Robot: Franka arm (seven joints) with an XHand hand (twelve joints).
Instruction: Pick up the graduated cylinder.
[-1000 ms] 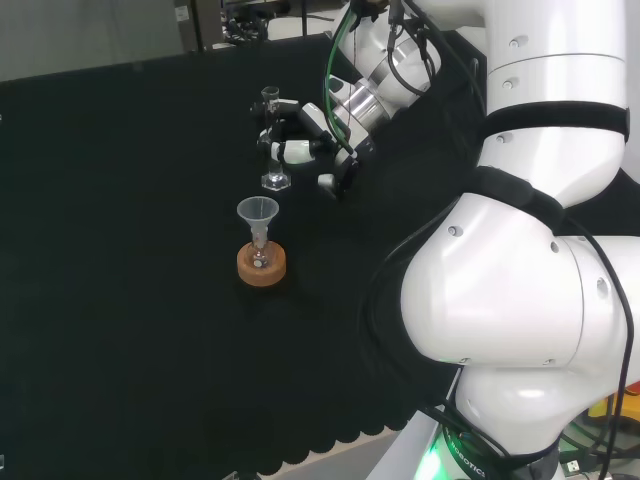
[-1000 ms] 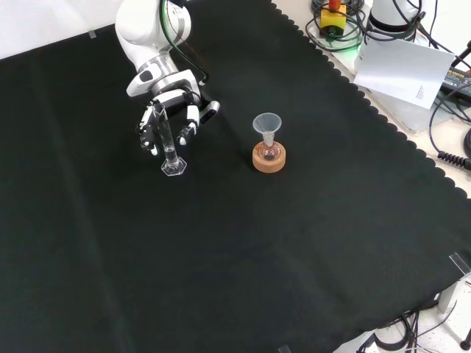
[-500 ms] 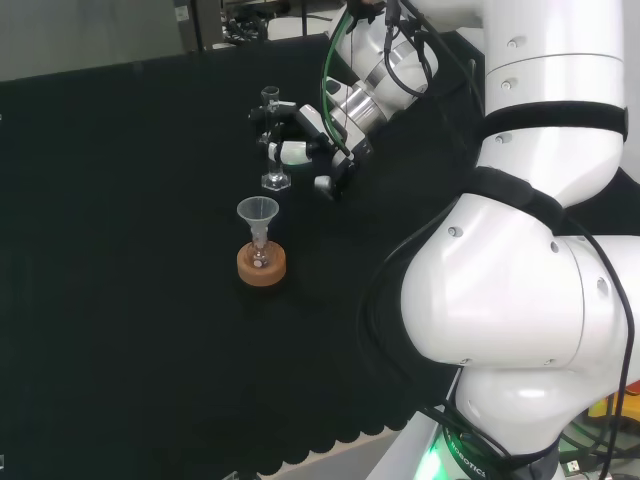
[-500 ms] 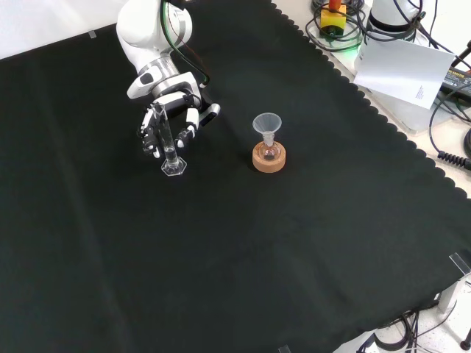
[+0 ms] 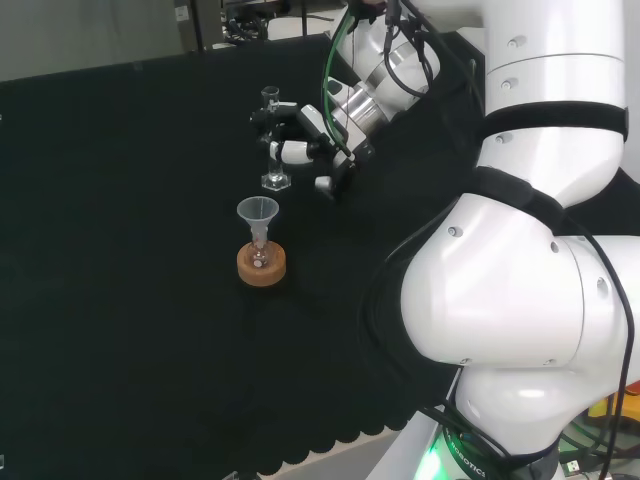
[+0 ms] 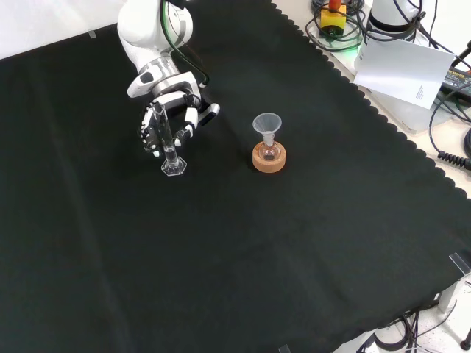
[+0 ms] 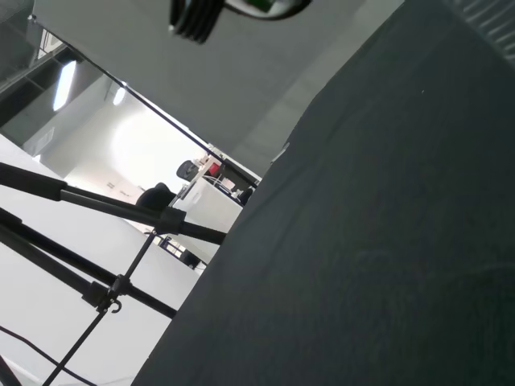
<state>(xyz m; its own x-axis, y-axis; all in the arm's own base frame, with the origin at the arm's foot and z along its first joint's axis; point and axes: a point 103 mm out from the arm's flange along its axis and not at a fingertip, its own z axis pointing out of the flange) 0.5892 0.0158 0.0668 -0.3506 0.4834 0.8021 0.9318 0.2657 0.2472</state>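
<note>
Standing upright on the black cloth [image 6: 235, 243], the tall, narrow clear glass graduated cylinder [image 6: 168, 147] with its flat hexagonal foot sits left of centre in the front view, its foot resting on the cloth. The black and white hand [image 6: 173, 118] comes in from the top of that view and surrounds the cylinder's upper part: fingers [image 6: 153, 132] curl down on the left of the tube and others lie just to its right, so the hand is closed round the cylinder rather than spread flat. In the head view the same cylinder [image 5: 272, 140] rises in front of the hand [image 5: 300, 135], with dark and white fingertips wrapping it at mid-height and the foot visible below them on the cloth.

To the right in the front view, well apart from the cylinder, 1 round cork ring stand [image 6: 268, 158] holds a small clear glass flask [image 6: 268, 151], and a clear plastic funnel [image 6: 267, 123] sits in the flask's neck. Farther right, beyond the cloth's scalloped edge, lies a white sheet of paper [image 6: 401, 70].
</note>
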